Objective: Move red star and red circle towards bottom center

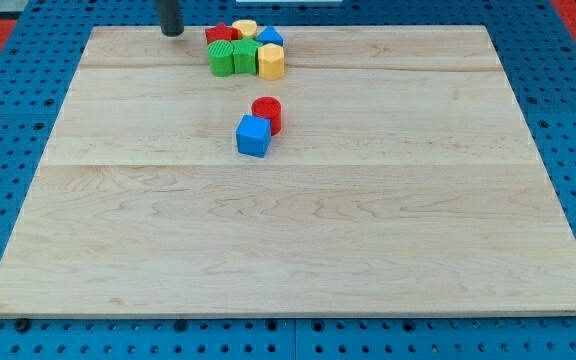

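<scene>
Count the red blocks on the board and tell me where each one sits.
2. A red cylinder near the middle, touching the blue cube; a red star in the cluster at the view's top. More may be hidden there.

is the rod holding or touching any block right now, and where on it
Nothing is held. My tip stands at the view's top, left of the block cluster, apart from the red star and the red circle.
</scene>
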